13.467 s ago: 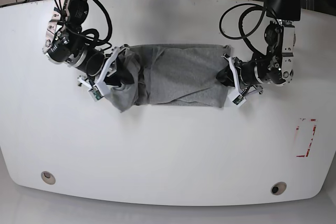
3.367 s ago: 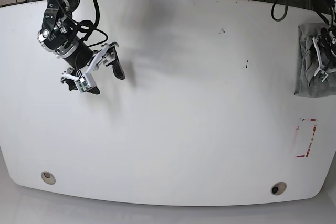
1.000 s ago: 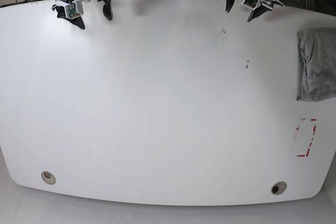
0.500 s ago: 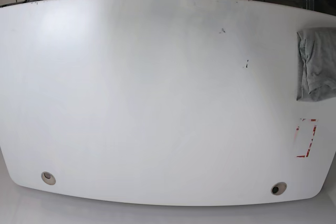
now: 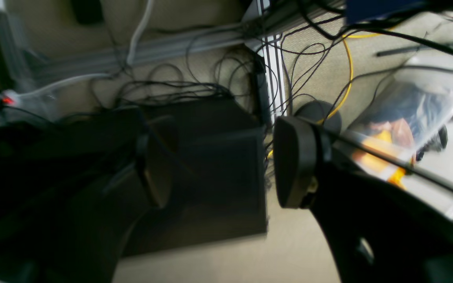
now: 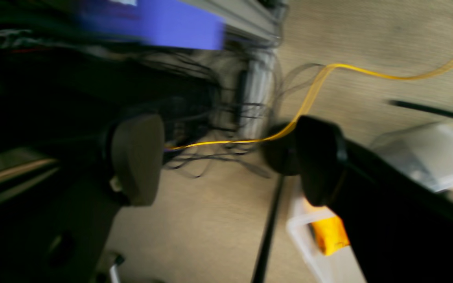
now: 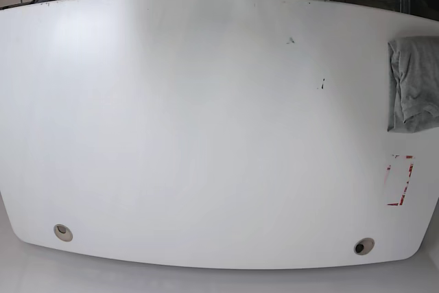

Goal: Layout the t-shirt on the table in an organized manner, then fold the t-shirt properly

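**Shirt folded at table edge, both grippers off table**

1 t-shirt (image 7: pixel 413 84), 1 table (image 7: pixel 206 135), 2 grommets, 1 red tape rectangle (image 7: pixel 400 180). Shirt lies folded at table's far right edge in base view, just above the tape. Left gripper (image 5: pixel 226 161) & right gripper (image 6: pixel 230 161): left jaws part open, right jaws wide apart, holding nothing, over floor w/ cables; shirt nowhere near either.

table (image 7: pixel 206 135) — glossy white, smooth | t-shirt (image 7: pixel 415 84) — grey cloth, matt
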`<state>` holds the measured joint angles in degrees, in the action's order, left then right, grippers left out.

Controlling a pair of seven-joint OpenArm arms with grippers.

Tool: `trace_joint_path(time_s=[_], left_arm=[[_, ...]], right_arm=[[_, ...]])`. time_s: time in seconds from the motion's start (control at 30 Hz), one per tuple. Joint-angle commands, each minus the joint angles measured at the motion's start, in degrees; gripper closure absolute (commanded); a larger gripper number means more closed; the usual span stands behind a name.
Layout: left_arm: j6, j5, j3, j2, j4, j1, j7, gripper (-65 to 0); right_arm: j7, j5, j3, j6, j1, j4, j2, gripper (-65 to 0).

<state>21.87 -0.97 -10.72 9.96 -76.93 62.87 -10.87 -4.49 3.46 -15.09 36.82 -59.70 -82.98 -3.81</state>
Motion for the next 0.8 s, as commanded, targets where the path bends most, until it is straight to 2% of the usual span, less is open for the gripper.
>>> trace_joint_path(time_s=[0.0,0.17,0.37,0.53,0.77], left_arm=[[0.24,-0.3,1.27,0.9,6.02,-2.87,-0.77,-35.1],[0.24,-0.13,1.71,1.17,17.19,-11.05,-0.77,-35.1],[0.24,4.45,1.71,1.08,27.91,-20.45,-0.77,-35.1],[0.15,5.41,1.62,1.08,35.39,-26.61,-0.77,-35.1],[-5.12,5.41,1.62,1.08,47.96,-34.61,-0.77,-35.1]], right_arm=[[1.02,-1.57,-0.16,0.59,2.95,4.87,-0.27,-49.5],[1.02,-5.0,-0.95,0.59,10.34,14.63,-0.71,-49.5],[1.02,-5.71,-1.3,0.59,15.61,21.75,-2.38,-49.5],[0.67,-5.79,-1.3,0.5,19.22,25.27,-3.79,-49.5],[0.93,-5.79,-1.22,0.5,24.67,32.56,-5.28,-49.5]])
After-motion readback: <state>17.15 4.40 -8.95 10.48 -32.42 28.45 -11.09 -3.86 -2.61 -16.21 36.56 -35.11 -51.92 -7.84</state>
